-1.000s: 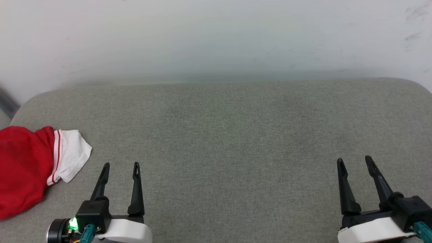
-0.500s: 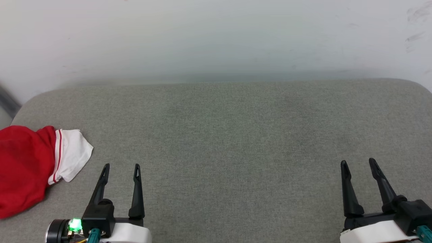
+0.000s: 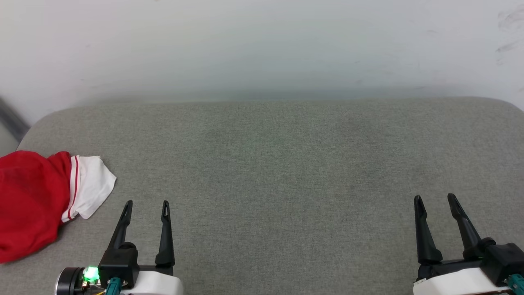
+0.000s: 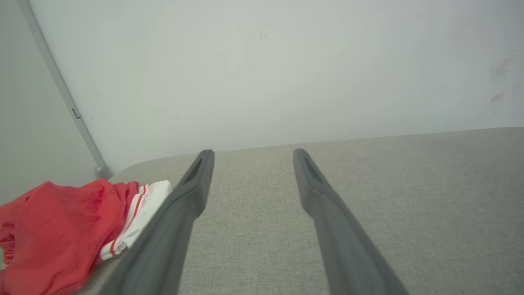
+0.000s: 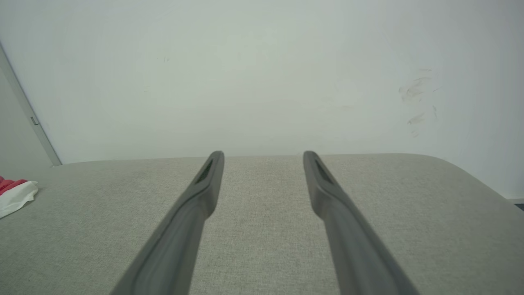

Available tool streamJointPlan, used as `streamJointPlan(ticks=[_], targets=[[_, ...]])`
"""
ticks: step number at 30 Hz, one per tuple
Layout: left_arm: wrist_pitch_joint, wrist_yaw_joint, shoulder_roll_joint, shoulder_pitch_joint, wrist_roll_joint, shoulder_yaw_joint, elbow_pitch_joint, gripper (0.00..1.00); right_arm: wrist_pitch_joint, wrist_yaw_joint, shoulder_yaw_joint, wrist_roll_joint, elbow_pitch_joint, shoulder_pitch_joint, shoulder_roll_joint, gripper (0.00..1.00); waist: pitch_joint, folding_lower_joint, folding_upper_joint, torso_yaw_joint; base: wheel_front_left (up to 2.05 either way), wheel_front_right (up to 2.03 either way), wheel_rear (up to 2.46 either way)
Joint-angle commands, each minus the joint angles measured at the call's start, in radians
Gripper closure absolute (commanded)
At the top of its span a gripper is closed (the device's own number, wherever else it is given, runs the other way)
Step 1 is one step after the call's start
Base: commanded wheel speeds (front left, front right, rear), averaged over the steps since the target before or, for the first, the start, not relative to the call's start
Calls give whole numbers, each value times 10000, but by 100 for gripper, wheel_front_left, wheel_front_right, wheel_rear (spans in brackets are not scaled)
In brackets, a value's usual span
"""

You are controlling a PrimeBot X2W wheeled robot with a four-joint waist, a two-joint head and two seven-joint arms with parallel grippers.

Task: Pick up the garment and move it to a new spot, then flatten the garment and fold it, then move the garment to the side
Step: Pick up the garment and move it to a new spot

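The garment (image 3: 28, 200) lies bunched at the left edge of the grey surface (image 3: 278, 164), red cloth with a white sleeve and red-striped trim toward the right; its lettering is hidden. In the left wrist view the garment (image 4: 61, 225) sits left of my fingers. My left gripper (image 3: 147, 203) stands open just right of the sleeve, empty and apart from it. My right gripper (image 3: 434, 198) is open and empty at the lower right. The right wrist view catches a bit of the garment (image 5: 16, 192) at its far left.
A pale wall (image 3: 262, 45) rises behind the grey padded surface, whose far corners are rounded. A grey strip (image 4: 61, 90) runs down the wall near the left corner.
The head view has shifted slightly, so the garment sits a little further right and higher. Both grippers have hardly moved, still open.
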Motion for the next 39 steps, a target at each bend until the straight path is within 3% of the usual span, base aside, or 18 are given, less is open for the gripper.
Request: streamJointPlan(ticks=[1,12,39], targets=[[-28,-14,-24,20,43,22,31,0,-25,-3,-13,-1,-41,106,-17,0,3,0,0,52,0,0,0],[-28,-5,-50,-124,63,166,68,0,-23,-3,141,-321,-219,237,-16,0,-38,0,0,897,0,0,0],[-28,23,-122,204,-7,911,-32,0,-23,-3,478,-433,-324,529,-17,0,-126,0,0,4448,0,0,0]])
